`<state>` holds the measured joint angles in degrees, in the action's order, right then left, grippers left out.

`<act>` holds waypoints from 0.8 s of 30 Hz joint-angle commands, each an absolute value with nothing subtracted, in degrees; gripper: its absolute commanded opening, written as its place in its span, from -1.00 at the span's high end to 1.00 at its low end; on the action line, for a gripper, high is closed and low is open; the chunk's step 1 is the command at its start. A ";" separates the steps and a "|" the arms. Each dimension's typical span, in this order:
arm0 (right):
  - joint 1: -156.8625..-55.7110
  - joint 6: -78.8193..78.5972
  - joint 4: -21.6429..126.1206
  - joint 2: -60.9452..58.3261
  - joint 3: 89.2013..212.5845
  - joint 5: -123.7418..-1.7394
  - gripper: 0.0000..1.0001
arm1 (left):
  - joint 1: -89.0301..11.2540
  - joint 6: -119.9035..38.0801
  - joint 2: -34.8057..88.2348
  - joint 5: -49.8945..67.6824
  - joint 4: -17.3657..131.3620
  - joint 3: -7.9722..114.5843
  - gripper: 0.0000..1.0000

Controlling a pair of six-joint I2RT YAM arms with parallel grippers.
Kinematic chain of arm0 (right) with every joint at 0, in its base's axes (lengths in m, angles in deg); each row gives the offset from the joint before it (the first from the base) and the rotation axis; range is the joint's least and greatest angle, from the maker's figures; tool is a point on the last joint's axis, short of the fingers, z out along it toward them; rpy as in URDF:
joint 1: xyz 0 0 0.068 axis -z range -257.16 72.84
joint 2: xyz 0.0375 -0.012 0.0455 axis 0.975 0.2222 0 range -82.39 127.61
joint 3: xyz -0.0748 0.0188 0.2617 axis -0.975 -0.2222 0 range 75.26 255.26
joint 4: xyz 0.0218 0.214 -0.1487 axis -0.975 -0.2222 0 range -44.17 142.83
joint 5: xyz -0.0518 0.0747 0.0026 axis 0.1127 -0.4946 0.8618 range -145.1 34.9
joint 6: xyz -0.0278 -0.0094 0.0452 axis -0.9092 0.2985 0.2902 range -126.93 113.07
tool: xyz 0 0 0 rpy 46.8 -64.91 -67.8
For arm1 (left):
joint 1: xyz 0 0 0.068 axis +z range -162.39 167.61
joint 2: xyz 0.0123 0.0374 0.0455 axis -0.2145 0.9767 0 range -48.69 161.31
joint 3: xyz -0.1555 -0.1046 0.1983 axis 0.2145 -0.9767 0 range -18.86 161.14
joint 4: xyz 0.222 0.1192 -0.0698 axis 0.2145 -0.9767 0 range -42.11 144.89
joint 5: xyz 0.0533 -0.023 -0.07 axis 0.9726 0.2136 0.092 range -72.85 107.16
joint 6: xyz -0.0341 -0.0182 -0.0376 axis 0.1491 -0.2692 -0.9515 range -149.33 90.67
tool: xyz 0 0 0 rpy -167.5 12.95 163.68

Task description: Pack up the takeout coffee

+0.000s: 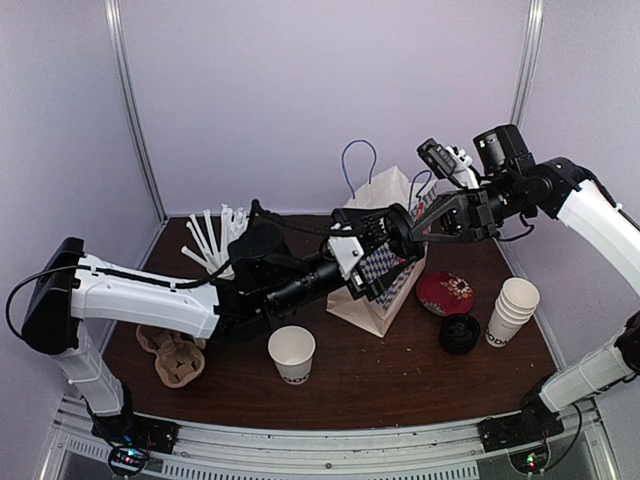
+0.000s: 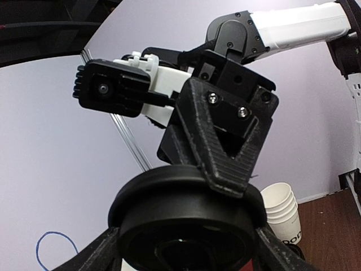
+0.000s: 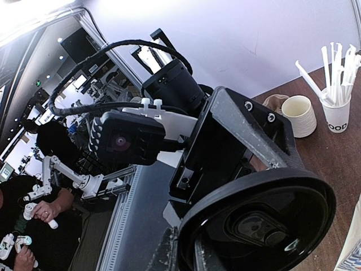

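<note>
Passing a black lid [image 2: 163,220] between the two arms, by the look of it, up in the air beside the mouth of the paper bag [image 1: 375,300]. Pinching its rim with the right gripper [image 2: 228,180], jaws all but closed on that thin edge. Straddling the same lid with the left gripper [image 2: 189,248], jaws spread wide to either side; cannot tell whether gripping or merely flanking, and cannot make out any cup beneath.

Looks like capping rather than packing proper. Calls next for one sure holder: letting go on one side only once the other has firm hold. Then, probably, carrying the lid down to the open paper cup [image 1: 291,353], lidless on the table [image 1: 400,385] left of the bag and nearer the arm bases, and pressing it on square before any lift into the bag.

Crowding each other at the wrists, so little room to turn. Worth minding the bag just below, with its blue loop handle [image 1: 358,160], and the left forearm stretched above the table just behind that cup. Elsewhere:
- stacked cups [image 1: 513,312] at the right
- spare lids [image 1: 459,333] beside them
- a red round piece [image 1: 445,293] near the bag
- straws [image 1: 212,240] at the back left
- a cardboard carrier [image 1: 172,358] at the near left
</note>
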<state>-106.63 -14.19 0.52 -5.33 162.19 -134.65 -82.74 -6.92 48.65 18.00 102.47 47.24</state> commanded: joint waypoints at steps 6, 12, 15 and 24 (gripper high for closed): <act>-106.72 -18.65 -1.71 -4.87 162.58 -133.46 0.45 | -82.92 -7.70 45.15 19.28 101.09 46.01 -0.53; -104.49 -34.02 -14.95 -7.13 164.34 -121.68 0.11 | -82.96 -9.86 38.34 22.92 87.99 43.21 -0.55; -103.98 -39.28 -17.09 -9.06 162.06 -114.11 0.08 | -82.92 -13.33 32.95 23.55 71.08 44.55 -0.56; -103.88 -45.02 -8.15 -13.42 142.88 -96.26 0.06 | -82.89 -19.71 26.99 23.91 23.59 55.74 -0.56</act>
<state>-104.27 -40.55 -11.96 -12.52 149.91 -105.45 -82.74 -15.33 26.31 21.62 48.09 49.91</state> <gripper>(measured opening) 0.474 0.780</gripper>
